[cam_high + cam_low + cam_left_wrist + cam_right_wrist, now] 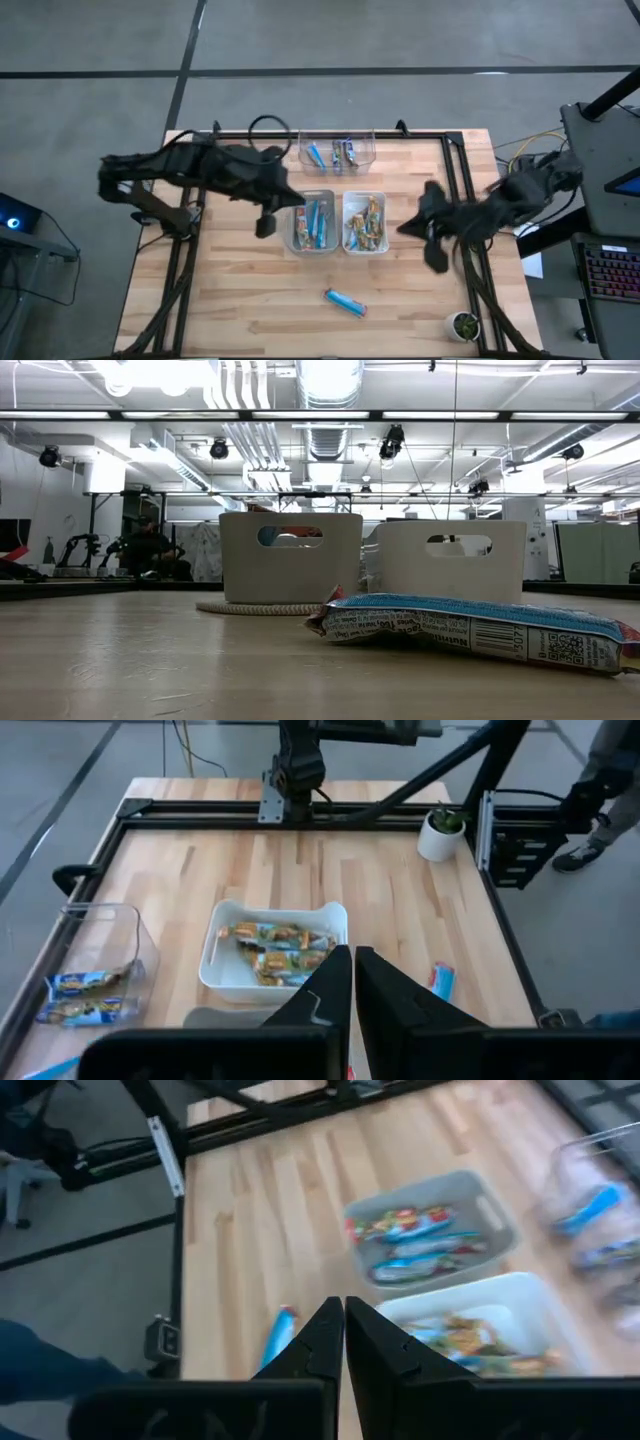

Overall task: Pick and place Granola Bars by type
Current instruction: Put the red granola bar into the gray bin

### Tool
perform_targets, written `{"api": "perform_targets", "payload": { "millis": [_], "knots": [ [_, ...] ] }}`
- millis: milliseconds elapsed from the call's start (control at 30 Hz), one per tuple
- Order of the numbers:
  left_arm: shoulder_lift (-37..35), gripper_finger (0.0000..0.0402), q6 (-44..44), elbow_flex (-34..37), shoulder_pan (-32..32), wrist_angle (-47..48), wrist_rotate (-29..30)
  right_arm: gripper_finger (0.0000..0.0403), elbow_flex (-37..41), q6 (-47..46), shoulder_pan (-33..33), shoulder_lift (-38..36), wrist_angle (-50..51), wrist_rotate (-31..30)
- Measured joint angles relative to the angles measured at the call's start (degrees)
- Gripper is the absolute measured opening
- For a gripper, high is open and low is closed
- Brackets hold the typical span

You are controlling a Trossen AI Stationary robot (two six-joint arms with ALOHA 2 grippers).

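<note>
Above the bench's left-centre: left end effector point(266, 226), clenched, empty, beside the grey bin point(311, 223) of blue bars. Centre: white bin point(364, 222) of gold bars; clear bin point(336, 151) at the far edge, holding a few mixed bars. Near edge, centre: one loose blue granola bar point(345, 301), long axis roughly along that edge, between both arms. Right: right end effector point(436, 258), clenched, empty, probably the nearer. Low view alone shows the wrapper's print point(470, 630); neither end effector appears there.

Bare wooden tabletop point(230, 300) all around the lone blue wrapped granola bar point(345, 301), three plastic bins point(335, 222) well beyond
</note>
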State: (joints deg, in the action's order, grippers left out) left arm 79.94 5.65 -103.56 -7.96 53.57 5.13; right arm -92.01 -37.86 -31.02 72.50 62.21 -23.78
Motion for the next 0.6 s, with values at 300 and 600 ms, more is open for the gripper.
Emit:
{"api": "perform_targets", "payload": {
  "millis": [300, 600],
  "knots": [
    [-19.99, 0.0, 2.71, 27.01, -0.05, -15.96, 0.04, 0.0009, -0.27, -10.88, -4.42, 13.16, -2.83, 2.12],
    [-32.32, 0.0, 6.06, 38.12, -0.07, -16.52, 0.39, 0.0081, -0.44, -19.57, -4.35, 22.87, -4.34, 15.3]
  ]
}}
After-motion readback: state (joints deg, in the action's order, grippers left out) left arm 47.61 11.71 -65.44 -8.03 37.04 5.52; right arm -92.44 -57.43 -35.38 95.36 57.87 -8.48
